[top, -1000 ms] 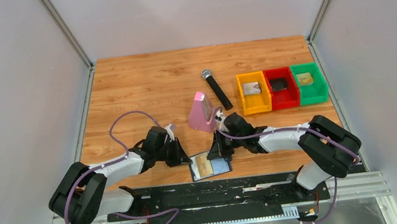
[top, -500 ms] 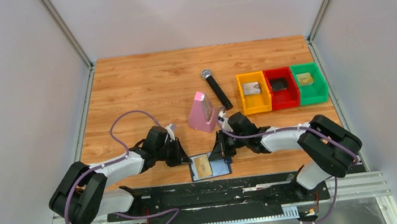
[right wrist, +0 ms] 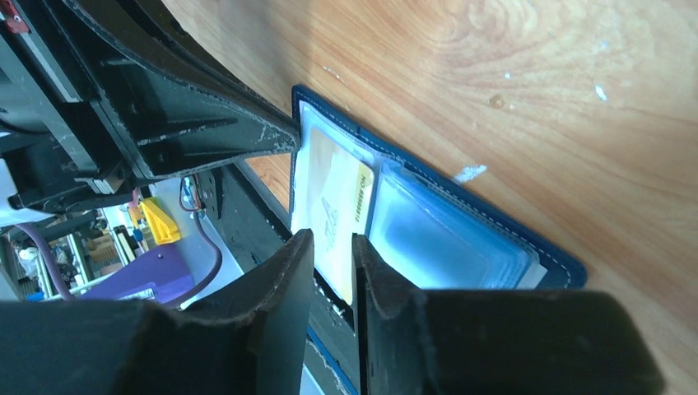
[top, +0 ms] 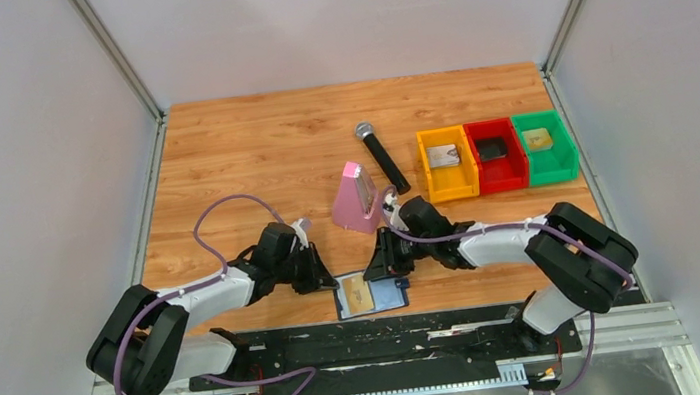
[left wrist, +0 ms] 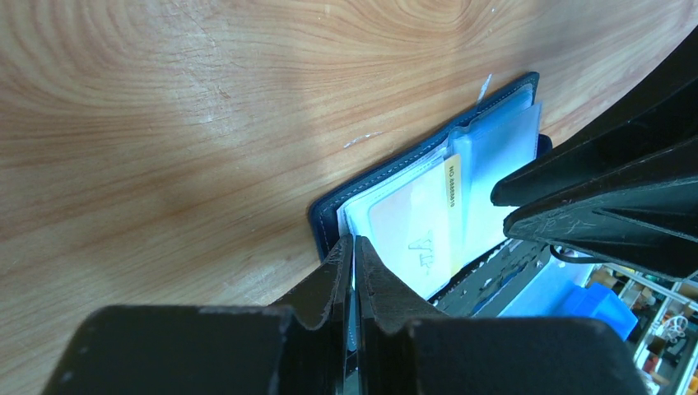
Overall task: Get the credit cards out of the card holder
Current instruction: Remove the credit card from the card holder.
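Note:
The navy card holder point(top: 390, 296) lies open at the table's near edge, pale blue sleeves up. A tan-gold credit card point(top: 359, 294) lies on its left half. My left gripper point(top: 327, 283) is at the holder's left edge. In the left wrist view its jaws point(left wrist: 354, 247) are pressed together over the holder's point(left wrist: 366, 185) pale inner edge, beside the card point(left wrist: 411, 234). My right gripper point(top: 381, 269) is at the holder's far side. In the right wrist view it point(right wrist: 332, 247) is narrowly open above the card's point(right wrist: 329, 193) edge, and the holder point(right wrist: 449, 239) is beside it.
A pink metronome point(top: 358, 199) stands just behind the right gripper. A black microphone point(top: 382, 157) lies behind it. Orange point(top: 449, 181), red point(top: 499, 175) and green point(top: 549, 165) bins sit at the right. The black base rail point(top: 382, 329) runs just in front of the holder.
My right gripper has opened slightly, over the holder's far edge. The left arm and the holder have not visibly moved.

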